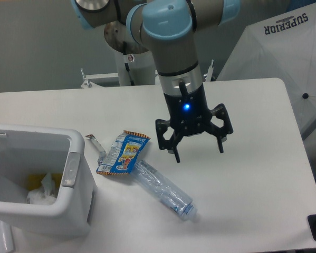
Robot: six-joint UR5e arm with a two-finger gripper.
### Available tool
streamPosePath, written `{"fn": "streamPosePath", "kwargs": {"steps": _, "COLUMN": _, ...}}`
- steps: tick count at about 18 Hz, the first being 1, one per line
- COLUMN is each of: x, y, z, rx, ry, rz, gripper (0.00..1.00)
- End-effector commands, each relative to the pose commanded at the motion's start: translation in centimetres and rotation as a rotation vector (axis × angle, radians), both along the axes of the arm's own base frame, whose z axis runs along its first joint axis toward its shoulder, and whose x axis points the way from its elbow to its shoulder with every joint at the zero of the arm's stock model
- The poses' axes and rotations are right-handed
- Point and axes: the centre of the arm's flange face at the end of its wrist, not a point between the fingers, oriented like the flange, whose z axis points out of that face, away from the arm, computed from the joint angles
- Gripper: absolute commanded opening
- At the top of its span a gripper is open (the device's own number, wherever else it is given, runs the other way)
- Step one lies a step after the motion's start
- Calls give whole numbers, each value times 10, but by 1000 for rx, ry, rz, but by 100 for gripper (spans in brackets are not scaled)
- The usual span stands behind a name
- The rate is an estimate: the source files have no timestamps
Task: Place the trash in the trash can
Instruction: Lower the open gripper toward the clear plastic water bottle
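The white trash can (39,179) already holds crumpled scraps. Beside it on the tabletop (252,174), the snack wrapper (123,153) overlaps the clear bottle (163,190); both remain. The gripper (199,151) hovers above, fingers spread, empty.

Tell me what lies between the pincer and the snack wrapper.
Only bare white table shows between the open pincer and the snack wrapper in the camera view.

The word "SUPERIOR" is showing in dark capitals on the white umbrella (284,47) at the upper right; print on the snack wrapper (124,153) is too small to read.
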Motion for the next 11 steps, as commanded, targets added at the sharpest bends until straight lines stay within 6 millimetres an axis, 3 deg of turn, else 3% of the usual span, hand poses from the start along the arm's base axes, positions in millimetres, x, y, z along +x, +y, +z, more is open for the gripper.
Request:
{"fn": "streamPosePath", "kwargs": {"steps": 4, "x": -2, "y": 2, "z": -6, "rx": -17, "ry": 3, "rz": 8, "gripper": 100}}
{"fn": "streamPosePath", "kwargs": {"steps": 9, "x": -13, "y": 13, "z": -46, "rx": -70, "ry": -39, "rz": 27, "gripper": 100}}
{"fn": "streamPosePath", "kwargs": {"steps": 11, "x": -12, "y": 13, "z": -72, "rx": -91, "ry": -69, "rz": 28, "gripper": 100}}
